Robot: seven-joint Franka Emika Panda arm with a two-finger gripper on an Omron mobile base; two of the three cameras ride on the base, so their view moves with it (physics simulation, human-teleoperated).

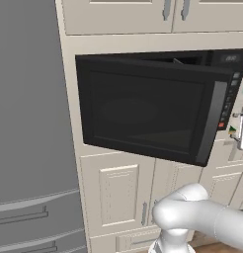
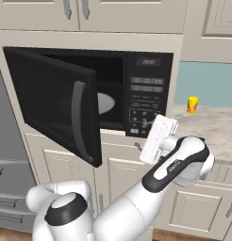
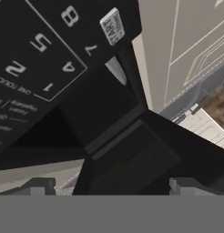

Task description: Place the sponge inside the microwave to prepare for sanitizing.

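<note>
The black microwave (image 2: 146,89) sits in the cabinet wall with its dark glass door (image 1: 143,111) swung partly open. Inside it lies the grey turntable (image 2: 106,102), with nothing visible on it. My gripper (image 2: 146,123) is right at the lower part of the button panel (image 3: 36,68), to the right of the opening. A small green and yellow piece, the sponge (image 1: 233,130), shows on the counter behind the gripper (image 1: 235,132). In the hand view the dark front of the microwave shows between the fingertips (image 3: 41,185).
A small yellow-orange cup (image 2: 193,104) stands on the counter (image 2: 212,129) to the microwave's right. A grey fridge (image 1: 24,123) stands on the left. Cream cabinets (image 1: 118,192) run above and below. The open door juts out over the left half of the approach.
</note>
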